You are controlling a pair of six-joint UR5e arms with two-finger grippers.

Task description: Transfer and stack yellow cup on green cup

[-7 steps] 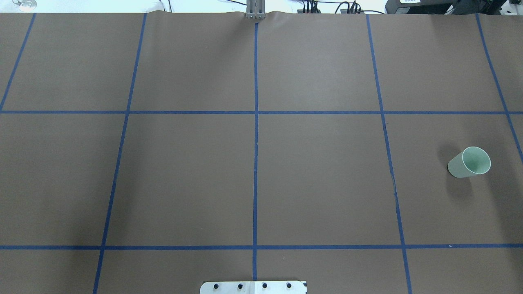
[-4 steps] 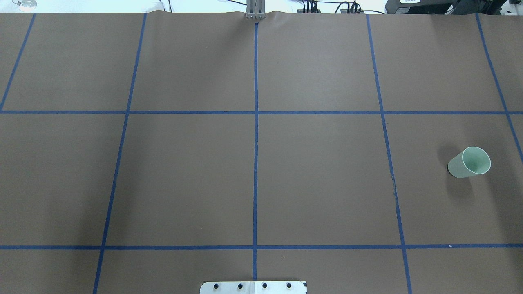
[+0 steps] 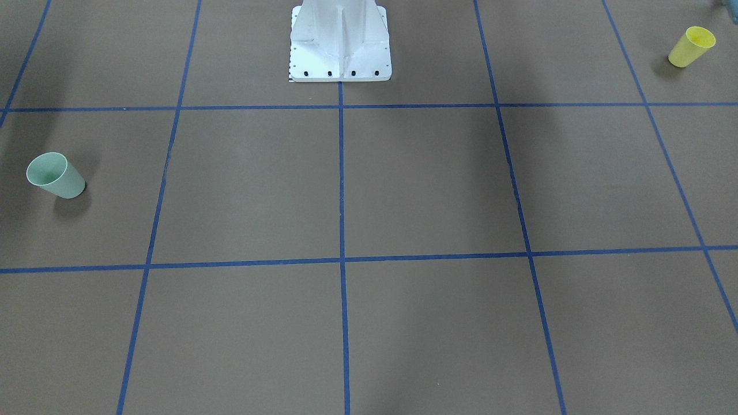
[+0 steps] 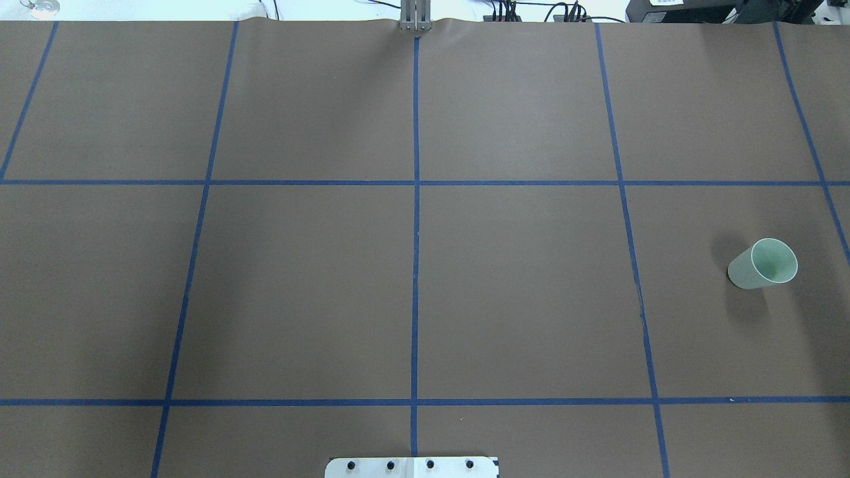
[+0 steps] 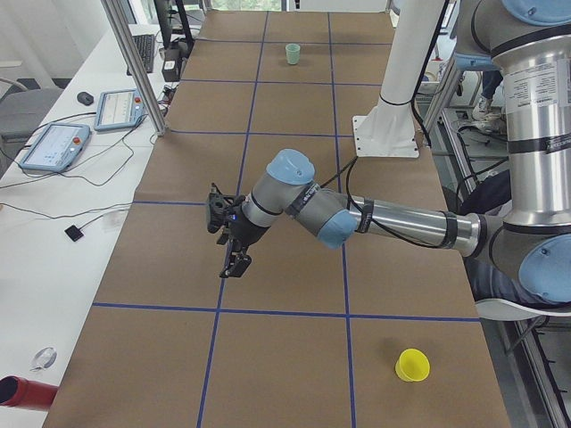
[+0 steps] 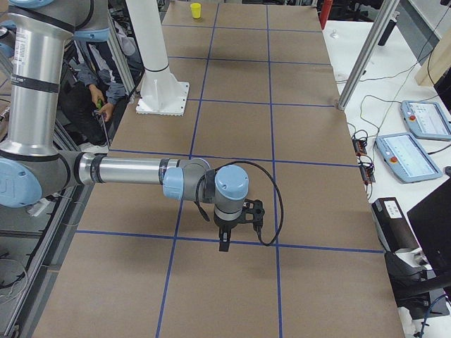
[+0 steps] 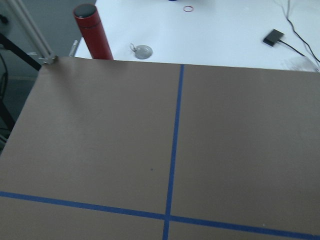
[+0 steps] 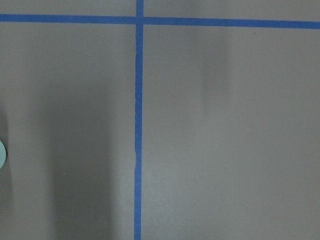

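Exterior left shows the yellow cup upright, probably light, stiff and slick, best pinched over its rim; the left gripper and right gripper are both parted.

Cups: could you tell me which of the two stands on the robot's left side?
The yellow cup, far out on the robot's left; the green cup stands far out on its right.

Mere sliver of green cup at right-wrist view's edge
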